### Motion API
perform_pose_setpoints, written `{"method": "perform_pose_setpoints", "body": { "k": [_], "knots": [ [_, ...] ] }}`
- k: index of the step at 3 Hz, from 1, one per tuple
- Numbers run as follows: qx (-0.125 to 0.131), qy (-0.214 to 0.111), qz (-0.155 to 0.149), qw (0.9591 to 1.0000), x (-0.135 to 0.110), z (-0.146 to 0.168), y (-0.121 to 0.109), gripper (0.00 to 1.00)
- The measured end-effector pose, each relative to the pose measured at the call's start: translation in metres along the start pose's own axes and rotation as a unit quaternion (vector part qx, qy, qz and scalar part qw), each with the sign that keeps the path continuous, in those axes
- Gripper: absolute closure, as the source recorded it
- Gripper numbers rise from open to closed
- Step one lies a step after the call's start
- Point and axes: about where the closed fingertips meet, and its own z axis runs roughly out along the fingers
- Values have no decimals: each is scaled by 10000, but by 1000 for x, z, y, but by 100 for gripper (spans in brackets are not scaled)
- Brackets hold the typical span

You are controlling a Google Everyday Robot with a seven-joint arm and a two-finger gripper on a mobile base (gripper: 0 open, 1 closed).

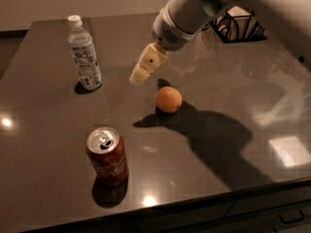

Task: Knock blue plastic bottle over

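The blue plastic bottle (pixel 84 53) stands upright at the back left of the dark table (pixel 58 130). It is clear, with a white cap and a pale label. My gripper (pixel 138 76) hangs above the table, to the right of the bottle and apart from it, a little up and left of the orange. Its cream-coloured fingers point down and to the left. It holds nothing that I can see.
An orange (pixel 168 99) lies near the table's middle. A red soda can (pixel 107 156) stands upright at the front left. A black wire rack (pixel 238 27) sits at the back right. The table's front edge runs along the bottom.
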Motion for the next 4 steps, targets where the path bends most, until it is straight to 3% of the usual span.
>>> {"method": "perform_pose_setpoints", "body": {
  "k": [2,3,4],
  "knots": [
    [54,-756,321,9966,-77,62,-13,0],
    [-135,-1015,310,9943,-119,95,-4,0],
    [-290,-1108,284,9930,-140,114,4,0]
  ]
}}
